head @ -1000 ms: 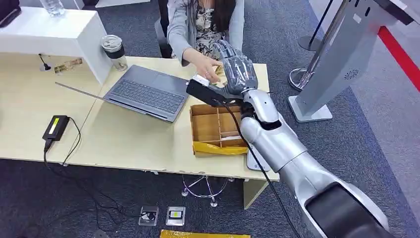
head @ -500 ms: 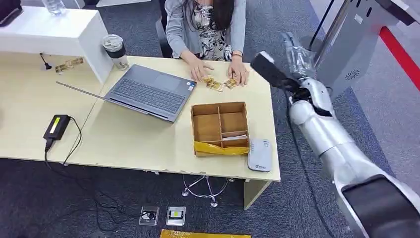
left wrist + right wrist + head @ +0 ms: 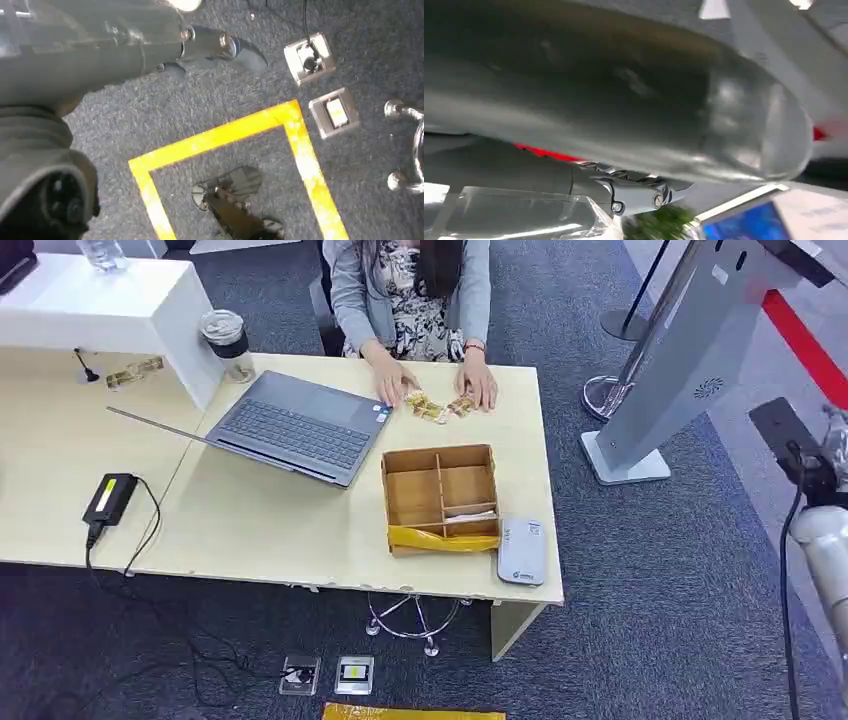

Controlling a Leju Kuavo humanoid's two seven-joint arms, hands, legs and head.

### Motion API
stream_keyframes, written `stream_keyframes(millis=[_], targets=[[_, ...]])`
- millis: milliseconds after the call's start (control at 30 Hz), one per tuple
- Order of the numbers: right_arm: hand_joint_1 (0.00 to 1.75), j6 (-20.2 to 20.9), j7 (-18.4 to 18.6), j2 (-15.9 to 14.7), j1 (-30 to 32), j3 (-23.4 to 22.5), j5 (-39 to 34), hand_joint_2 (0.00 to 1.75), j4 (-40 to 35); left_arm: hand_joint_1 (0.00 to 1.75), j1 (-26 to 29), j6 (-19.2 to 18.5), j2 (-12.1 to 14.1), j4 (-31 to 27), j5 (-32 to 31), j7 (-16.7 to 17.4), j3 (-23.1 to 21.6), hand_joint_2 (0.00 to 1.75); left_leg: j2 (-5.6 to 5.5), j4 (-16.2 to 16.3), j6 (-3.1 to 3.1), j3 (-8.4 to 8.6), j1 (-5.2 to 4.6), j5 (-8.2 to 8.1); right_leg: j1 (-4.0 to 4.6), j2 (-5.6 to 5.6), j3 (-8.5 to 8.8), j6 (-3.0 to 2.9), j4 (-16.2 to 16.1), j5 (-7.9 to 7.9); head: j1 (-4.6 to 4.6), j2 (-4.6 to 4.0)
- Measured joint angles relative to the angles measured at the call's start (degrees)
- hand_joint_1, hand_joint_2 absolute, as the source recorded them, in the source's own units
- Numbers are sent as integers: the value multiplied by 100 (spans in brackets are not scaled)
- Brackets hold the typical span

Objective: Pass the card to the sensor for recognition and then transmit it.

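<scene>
Our right arm is cut off at the head view's right edge, and the right hand (image 3: 634, 115) is a close grey blur in its wrist view, so we cannot tell whether it grips a card. The left hand (image 3: 100, 50) hangs over grey carpet, its grip also unclear. On the pale wooden desk (image 3: 250, 520), beside the brown divided cardboard box (image 3: 441, 496), lies the white flat card sensor (image 3: 521, 551).
</scene>
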Motion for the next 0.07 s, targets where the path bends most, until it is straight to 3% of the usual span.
stream_keyframes(millis=[67], targets=[[0, 0, 33, -170, 387, -207, -337, 0, 87, 0, -11, 39, -11, 0, 22, 7, 0, 0, -7, 0, 0, -3, 0, 0, 0, -4, 0, 0, 0, 0, -4, 0]])
